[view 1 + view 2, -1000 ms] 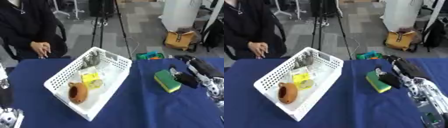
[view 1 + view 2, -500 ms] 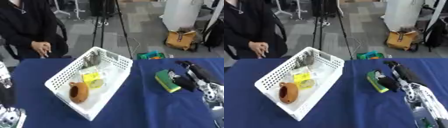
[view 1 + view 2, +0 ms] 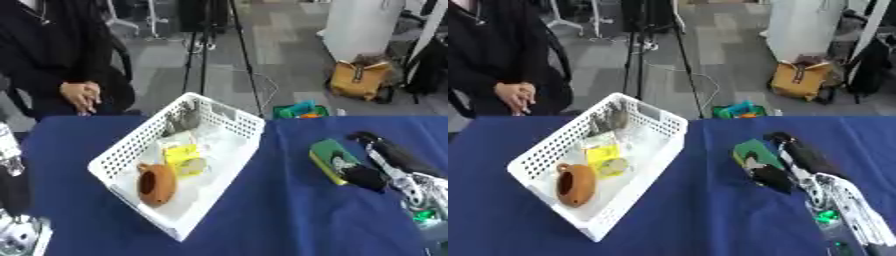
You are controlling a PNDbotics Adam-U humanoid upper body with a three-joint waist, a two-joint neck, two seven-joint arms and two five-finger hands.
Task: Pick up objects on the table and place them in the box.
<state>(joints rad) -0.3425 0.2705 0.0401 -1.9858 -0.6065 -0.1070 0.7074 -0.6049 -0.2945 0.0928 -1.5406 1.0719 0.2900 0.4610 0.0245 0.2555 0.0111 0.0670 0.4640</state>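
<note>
- The right hand (image 3: 385, 167) is being lowered further onto the green-and-yellow sponge (image 3: 332, 159), fingers being kept open.
- A brown pot (image 3: 157, 184) and yellow packet (image 3: 180, 154) are already being held in the white basket (image 3: 131, 150); the sponge is being left outstanding.

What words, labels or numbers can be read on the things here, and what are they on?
No text can be read in either view.
Yellow packet in the white basket: any print is too blurred to read.
Green sponge by the right hand: a pale mark on top, not legible.
Brown pot: no marking seen.
</note>
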